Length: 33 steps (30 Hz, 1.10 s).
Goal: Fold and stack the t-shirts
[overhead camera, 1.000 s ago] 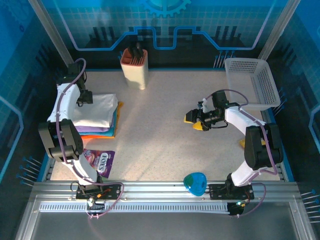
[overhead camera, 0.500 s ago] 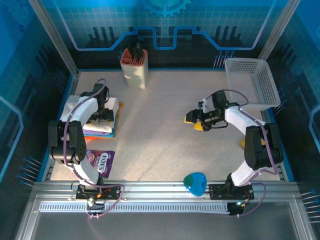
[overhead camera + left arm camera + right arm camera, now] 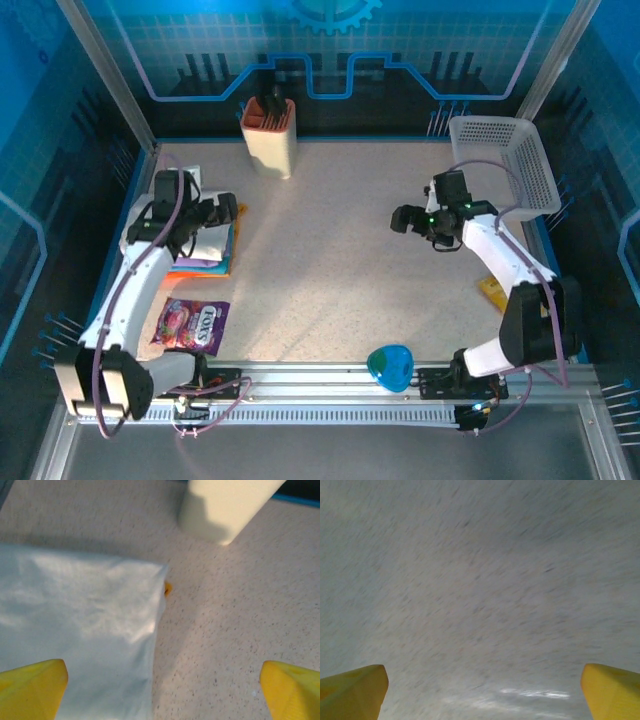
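A folded white t-shirt (image 3: 208, 240) tops a stack at the table's left, with lavender (image 3: 192, 262) and orange-edged (image 3: 205, 270) garments under it. My left gripper (image 3: 224, 211) hovers open over the stack's right edge. In the left wrist view the white t-shirt (image 3: 75, 630) lies at the left, an orange edge (image 3: 168, 587) peeks out beside it, and the left gripper (image 3: 162, 700) has its yellow fingertips (image 3: 35, 687) far apart, holding nothing. My right gripper (image 3: 404, 218) is open over bare table at the right. In its wrist view the right gripper (image 3: 482, 695) has blurred tabletop between its fingertips (image 3: 607, 690).
A cream holder (image 3: 270, 140) with dark utensils stands at the back, also seen as the cream holder (image 3: 220, 510). A white perforated basket (image 3: 505, 165) sits back right. A purple snack packet (image 3: 190, 325) lies front left, a blue-green object (image 3: 390, 367) at the front edge, and a small orange item (image 3: 492, 290) at right.
My left arm swung from the far-left side of the stack to its right edge. My right gripper rose and moved right and toward the back; its yellow fingers no longer show from above.
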Each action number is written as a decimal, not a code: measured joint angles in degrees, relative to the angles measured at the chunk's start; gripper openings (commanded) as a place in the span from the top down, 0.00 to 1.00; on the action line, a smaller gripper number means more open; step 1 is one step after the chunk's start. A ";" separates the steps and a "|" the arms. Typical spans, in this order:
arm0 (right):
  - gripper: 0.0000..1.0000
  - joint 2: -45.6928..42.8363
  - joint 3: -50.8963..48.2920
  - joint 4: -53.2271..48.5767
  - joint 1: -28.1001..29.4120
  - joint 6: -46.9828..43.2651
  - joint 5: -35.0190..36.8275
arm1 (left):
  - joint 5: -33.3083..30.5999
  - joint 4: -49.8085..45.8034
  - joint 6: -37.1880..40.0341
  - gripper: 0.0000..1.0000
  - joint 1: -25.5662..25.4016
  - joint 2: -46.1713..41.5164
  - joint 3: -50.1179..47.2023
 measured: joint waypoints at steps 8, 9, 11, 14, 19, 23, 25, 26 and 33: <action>0.00 -18.49 -20.00 17.97 -0.37 -8.98 16.46 | 1.64 25.40 5.90 0.01 0.33 0.39 -19.43; 0.00 -20.85 -23.69 21.16 -0.35 -10.67 17.05 | 1.77 28.59 5.88 0.01 0.39 1.38 -21.31; 0.00 -24.76 -29.99 26.49 -0.35 -13.38 18.67 | 1.97 33.99 5.81 0.01 0.46 3.72 -23.96; 0.00 -27.87 -35.91 32.52 -0.37 -16.81 21.79 | 2.40 43.50 5.51 0.01 0.50 6.88 -28.37; 0.00 -26.01 -40.57 44.76 -0.83 -18.78 24.35 | 2.38 57.24 5.44 0.01 0.50 10.25 -34.34; 0.00 -20.41 -45.18 55.21 -1.18 -20.09 24.30 | 2.40 68.63 5.70 0.01 0.50 12.68 -38.36; 0.00 -18.03 -45.68 57.57 -1.25 -20.48 24.09 | 2.38 73.16 5.70 0.01 0.50 13.99 -39.80; 0.00 -17.11 -45.70 59.01 -1.40 -20.70 24.04 | 2.38 75.76 5.73 0.01 0.50 15.13 -40.30; 0.00 -12.33 -45.68 69.99 -3.06 -21.14 21.97 | 1.18 86.38 5.75 0.01 0.50 22.32 -40.68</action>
